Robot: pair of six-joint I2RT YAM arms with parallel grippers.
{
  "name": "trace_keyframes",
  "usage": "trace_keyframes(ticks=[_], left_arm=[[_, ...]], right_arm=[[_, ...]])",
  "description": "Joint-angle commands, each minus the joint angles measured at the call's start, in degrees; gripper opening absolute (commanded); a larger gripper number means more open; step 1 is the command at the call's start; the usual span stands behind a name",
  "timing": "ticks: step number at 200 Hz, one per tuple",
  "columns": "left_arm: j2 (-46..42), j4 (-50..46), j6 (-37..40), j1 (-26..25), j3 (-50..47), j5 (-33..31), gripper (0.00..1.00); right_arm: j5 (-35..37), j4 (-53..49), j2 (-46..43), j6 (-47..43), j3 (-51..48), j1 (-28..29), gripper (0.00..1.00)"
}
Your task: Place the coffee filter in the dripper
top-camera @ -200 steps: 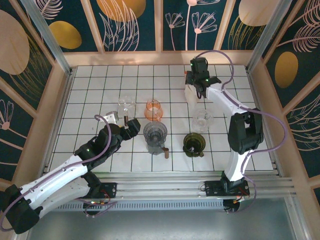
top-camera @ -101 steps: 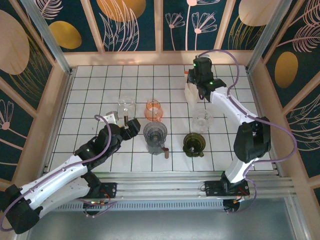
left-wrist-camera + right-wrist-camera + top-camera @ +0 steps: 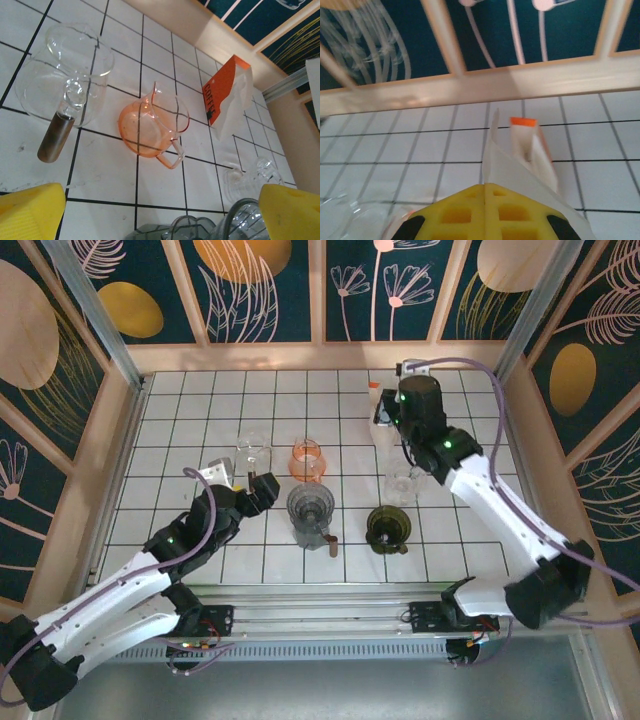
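My right gripper [image 3: 485, 186] is shut on a white paper coffee filter [image 3: 519, 162], which sticks up from between the yellow pads. It is held just in front of the orange-and-white filter box [image 3: 536, 145] near the back wall. Seen from above, the right gripper [image 3: 392, 420] hovers beside the box [image 3: 377, 415]. A clear glass dripper [image 3: 404, 481] stands just nearer than it. An orange jug [image 3: 307, 460], a grey dripper [image 3: 310, 506] and a dark green dripper [image 3: 388, 527] sit mid-table. My left gripper [image 3: 243, 480] is open and holds nothing, left of the grey dripper.
A glass server with a wooden handle [image 3: 65, 90] stands left of the orange jug [image 3: 150, 127]. The wooden frame walls close in the tiled table [image 3: 180, 440] at back and sides. Bare tiles lie along the left side and the far right.
The right arm has swung its elbow out to the right, and its wrist has drawn slightly right and nearer with the filter. The left arm has barely shifted.
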Motion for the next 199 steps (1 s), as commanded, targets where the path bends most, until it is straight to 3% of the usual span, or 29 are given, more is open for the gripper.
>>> trace_keyframes(ticks=[1,37,93,138,199], left_arm=[[-1.8,-2.2,1.7,-0.2,2.0,-1.0,0.99],[-3.7,-4.2,2.5,-0.2,3.4,-1.1,0.99],[-6.3,-6.8,3.2,-0.2,4.9,-1.5,0.99],[-5.5,-7.4,4.3,-0.1,6.6,-1.0,0.99],[-6.0,-7.7,5.1,-0.1,7.0,-0.9,0.99]], right_arm=[[-0.8,-6.2,-5.4,4.1,-1.8,4.9,0.00],[-0.2,-17.0,-9.1,7.8,1.1,15.9,0.00],[1.9,-31.0,-5.8,13.3,10.3,29.9,0.00],[1.1,-38.4,0.4,14.8,15.5,34.2,0.00],[0.5,-45.4,11.4,12.2,24.3,34.5,0.00]])
